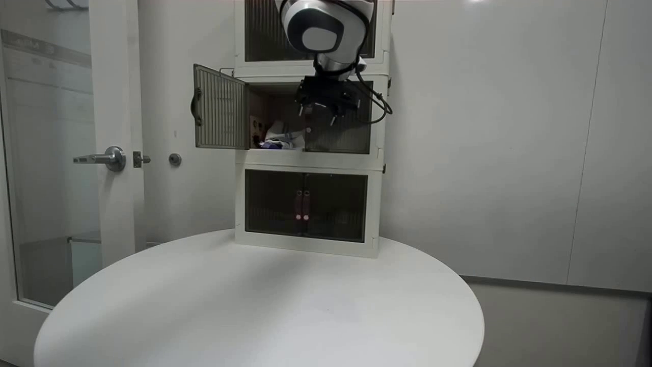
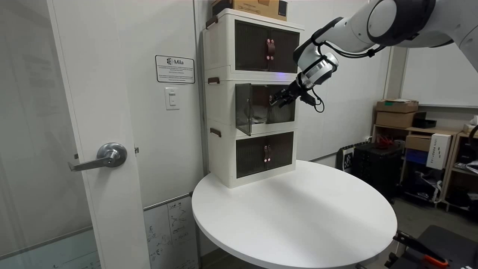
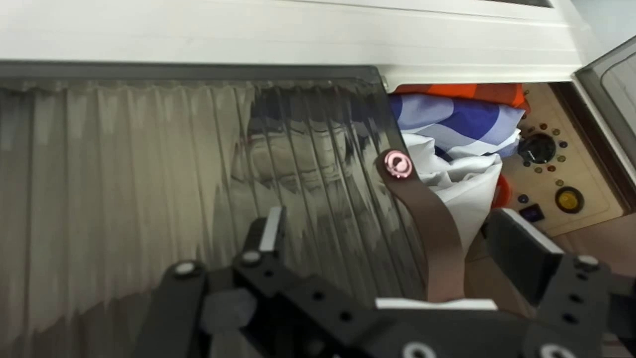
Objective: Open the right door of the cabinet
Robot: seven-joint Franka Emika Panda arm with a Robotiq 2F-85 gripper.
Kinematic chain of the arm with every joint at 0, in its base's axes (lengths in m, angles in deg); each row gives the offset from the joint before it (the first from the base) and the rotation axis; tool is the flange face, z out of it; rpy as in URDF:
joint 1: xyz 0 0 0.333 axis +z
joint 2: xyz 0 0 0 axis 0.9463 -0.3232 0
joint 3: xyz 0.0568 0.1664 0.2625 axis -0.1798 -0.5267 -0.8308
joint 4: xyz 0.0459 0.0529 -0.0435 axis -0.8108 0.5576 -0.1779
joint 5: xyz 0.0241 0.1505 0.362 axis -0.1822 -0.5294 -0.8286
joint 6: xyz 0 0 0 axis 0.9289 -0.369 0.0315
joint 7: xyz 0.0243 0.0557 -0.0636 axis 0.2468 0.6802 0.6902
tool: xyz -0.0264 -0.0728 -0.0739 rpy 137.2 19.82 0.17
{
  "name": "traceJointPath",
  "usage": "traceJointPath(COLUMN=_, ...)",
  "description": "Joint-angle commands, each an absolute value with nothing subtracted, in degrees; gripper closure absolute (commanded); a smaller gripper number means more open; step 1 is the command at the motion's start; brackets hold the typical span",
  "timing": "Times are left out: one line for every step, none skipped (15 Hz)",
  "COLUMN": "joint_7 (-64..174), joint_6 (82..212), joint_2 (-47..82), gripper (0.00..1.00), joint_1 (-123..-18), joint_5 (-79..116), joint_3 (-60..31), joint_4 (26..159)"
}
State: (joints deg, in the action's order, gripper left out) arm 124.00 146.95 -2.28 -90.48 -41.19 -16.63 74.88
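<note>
At nine o'clock in the wrist view lies the right door (image 3: 149, 174), a ribbed, smoke-tinted panel set against the white frame of the cabinet (image 3: 223, 32), with a brown strap handle (image 3: 442, 238) fixed by a pink stud (image 3: 398, 164) at its edge. The fingers (image 3: 529, 258) are spread wide, one to either side of the strap handle as seen here; whether they touch anything, I cannot tell. Inside the cabinet, blue-and-white fabric (image 3: 462, 124) shows at two o'clock and a tan board (image 3: 596, 171) with coloured dots at three. In an exterior view, the cabinet stands at the twelve o'clock rim of a round white desk (image 1: 254, 306); the right door looks closed in the middle tier, partly hidden by the end of the robot arm (image 1: 326, 30), which hangs from twelve o'clock, while the left-hand leaf (image 1: 221, 109) is turned out toward nine. In an exterior view, the robot arm extends from two o'clock, the fingers in front of the middle tier, and a cardboard box (image 2: 254, 7) sits on top of the cabinet; toward nine o'clock a lever handle (image 2: 112, 155) juts from the white room door (image 2: 115, 209).
</note>
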Motion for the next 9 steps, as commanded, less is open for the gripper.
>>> traceJointPath(joint_7=122.1, joint_6=145.6, joint_2=-2.7, gripper=0.0, joint_1=-89.8, joint_5=-40.1, joint_3=-18.3, joint_4=73.1)
traceJointPath(joint_7=122.0, joint_6=145.6, joint_2=-2.3, gripper=0.0, joint_1=-89.6, joint_5=-39.9, joint_3=-18.3, joint_4=73.4)
traceJointPath(joint_7=122.1, joint_6=145.6, joint_2=-2.2, gripper=0.0, joint_1=-89.5, joint_5=-39.9, joint_3=-18.5, joint_4=73.5)
traceJointPath(joint_7=121.9, joint_6=145.4, joint_2=-2.0, gripper=0.0, joint_1=-89.4, joint_5=-39.7, joint_3=-18.6, joint_4=73.8)
traceJointPath(joint_7=121.7, joint_6=144.9, joint_2=-1.9, gripper=0.0, joint_1=-89.1, joint_5=-39.7, joint_3=-19.0, joint_4=73.9)
traceJointPath(joint_7=121.6, joint_6=144.8, joint_2=-1.7, gripper=0.0, joint_1=-88.7, joint_5=-39.7, joint_3=-19.4, joint_4=74.1)
traceJointPath(joint_7=121.3, joint_6=145.3, joint_2=-1.4, gripper=0.0, joint_1=-88.1, joint_5=-39.7, joint_3=-19.6, joint_4=74.6)
traceJointPath(joint_7=121.5, joint_6=145.6, joint_2=-1.0, gripper=0.0, joint_1=-87.8, joint_5=-39.9, joint_3=-20.0, joint_4=74.9)
traceJointPath(joint_7=121.6, joint_6=146.1, joint_2=-0.9, gripper=0.0, joint_1=-87.5, joint_5=-40.0, joint_3=-20.2, joint_4=74.9)
